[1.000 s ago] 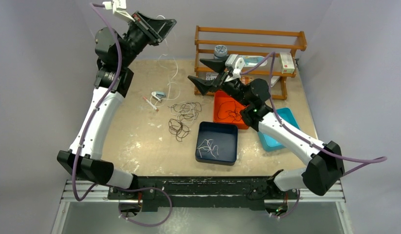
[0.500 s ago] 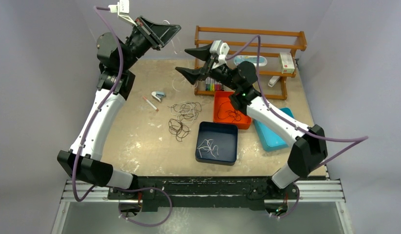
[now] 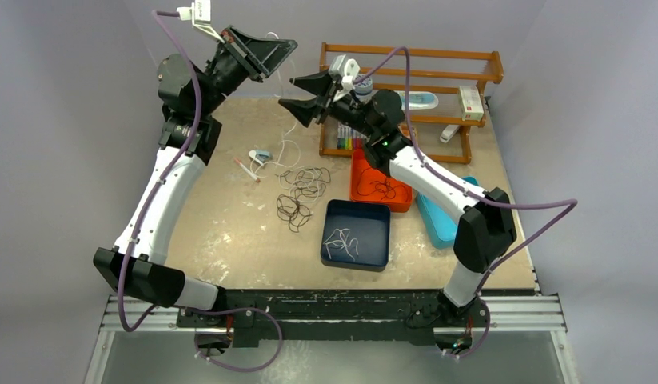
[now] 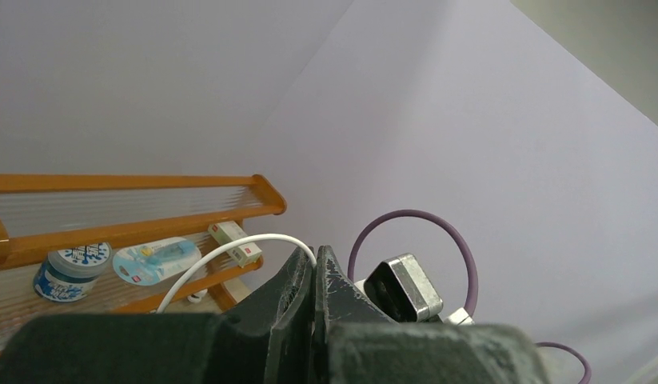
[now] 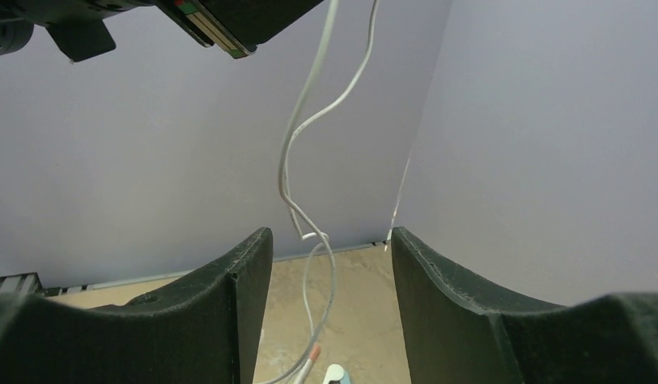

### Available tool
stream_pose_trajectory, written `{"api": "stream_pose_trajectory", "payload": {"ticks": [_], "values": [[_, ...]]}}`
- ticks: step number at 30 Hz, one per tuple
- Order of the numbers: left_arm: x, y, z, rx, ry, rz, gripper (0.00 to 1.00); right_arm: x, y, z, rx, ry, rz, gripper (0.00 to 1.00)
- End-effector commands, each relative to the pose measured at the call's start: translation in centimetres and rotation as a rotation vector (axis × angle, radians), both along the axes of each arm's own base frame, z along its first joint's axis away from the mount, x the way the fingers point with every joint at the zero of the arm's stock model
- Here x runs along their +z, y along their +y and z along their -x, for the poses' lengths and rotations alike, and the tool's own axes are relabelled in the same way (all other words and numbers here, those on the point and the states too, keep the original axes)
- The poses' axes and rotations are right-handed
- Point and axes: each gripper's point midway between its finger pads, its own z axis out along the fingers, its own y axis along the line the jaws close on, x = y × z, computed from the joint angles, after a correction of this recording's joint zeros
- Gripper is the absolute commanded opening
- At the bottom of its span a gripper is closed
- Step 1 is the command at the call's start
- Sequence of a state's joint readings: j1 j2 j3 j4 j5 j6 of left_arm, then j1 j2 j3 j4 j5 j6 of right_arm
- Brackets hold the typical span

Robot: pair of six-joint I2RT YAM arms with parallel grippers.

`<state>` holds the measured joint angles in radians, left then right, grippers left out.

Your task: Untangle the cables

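Moved over the last second: right gripper (image 3: 286,92), already far behind the dark blue tray (image 3: 357,205), shifted a little further left and back, up at the hanging white cable (image 3: 288,146), jaws narrowed a bit on the way. Left gripper (image 3: 269,54): barely shifted.

Nearest, inside the dark blue tray: pale cable pieces (image 3: 340,242), apparently already sorted out. Just left of the tray and slightly beyond: loose tangle of dark cables (image 3: 300,192) on the table, not yet dealt with. Directly behind the tray: orange tray (image 3: 356,172) with one dark cable (image 3: 379,189) in it. To the tray's right: teal tray (image 3: 437,228), partly under the right arm.

Further back-left of the tray: white cable's lower end trailing on the table beside the dark tangle, the rest strung upward. Probably held high to draw it clear of the dark loops and leave a hanging run to grab.

Right gripper at that run: jaws well apart, cable passing between them in the wrist view, seemingly touching neither finger, nothing gripped. Likely lined up for a second hold lower down.

Farthest, up-left of the tray: left gripper fully closed, pinching the white cable at its tips. Behind the tray at the back edge: wooden rack (image 3: 413,54).
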<state>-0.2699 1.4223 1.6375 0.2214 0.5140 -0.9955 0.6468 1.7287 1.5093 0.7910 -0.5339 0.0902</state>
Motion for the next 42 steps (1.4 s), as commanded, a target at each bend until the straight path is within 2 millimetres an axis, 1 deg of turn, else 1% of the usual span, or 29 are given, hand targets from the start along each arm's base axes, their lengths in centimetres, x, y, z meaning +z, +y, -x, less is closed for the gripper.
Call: {"api": "stream_pose_trajectory", "payload": {"ticks": [1,5,10,12,17,19,22,23,27,30,32,34,37,42], "values": [[2.1,0.2,2.1,-0.017,-0.075,0.025,0.0,4.4,-0.7,0.6,0.005,-0.067,-0.086,0.58],[2.1,0.2,2.2,-0.02,-0.075,0.026,0.0,4.3,-0.3,0.4,0.018,-0.062,-0.091,0.55],[2.0,0.1,2.1,-0.024,-0.07,0.03,0.0,4.6,-0.1,0.5,0.032,-0.067,-0.101,0.49],[2.0,0.1,2.1,-0.029,-0.07,0.033,0.0,4.5,0.0,0.5,0.039,-0.065,-0.099,0.4],[1.7,0.1,2.1,-0.023,-0.064,0.028,0.0,4.5,-0.2,0.9,0.049,-0.063,-0.112,0.09],[1.6,0.1,2.0,-0.022,-0.064,0.026,0.0,4.4,-0.3,1.0,0.05,-0.059,-0.112,0.0],[1.2,0.0,1.7,-0.019,-0.054,0.021,0.0,4.2,-0.6,1.2,0.04,-0.05,-0.113,0.0],[1.1,0.1,1.7,-0.017,-0.054,0.018,0.03,4.2,-0.9,1.1,0.026,-0.043,-0.119,0.0],[0.7,0.2,1.8,-0.002,-0.049,0.003,0.25,4.7,-1.9,0.6,-0.019,-0.005,-0.128,0.0],[0.1,0.5,1.6,0.027,-0.039,-0.018,0.37,5.0,-3.1,0.0,-0.049,0.042,-0.141,0.0],[-0.5,0.7,1.6,0.041,-0.029,-0.034,0.42,5.2,-4.3,-0.6,-0.079,0.07,-0.154,0.0],[-1.1,0.8,1.7,0.053,-0.019,-0.053,0.46,5.4,-5.5,-1.0,-0.108,0.094,-0.167,0.0],[-2.7,1.2,1.4,0.084,0.013,-0.09,0.53,5.9,-7.3,-1.0,-0.157,0.103,-0.178,0.0],[-5.6,2.0,0.8,0.149,0.071,-0.153,0.55,6.8,-9.2,-0.4,-0.237,0.084,-0.148,0.0]]}}
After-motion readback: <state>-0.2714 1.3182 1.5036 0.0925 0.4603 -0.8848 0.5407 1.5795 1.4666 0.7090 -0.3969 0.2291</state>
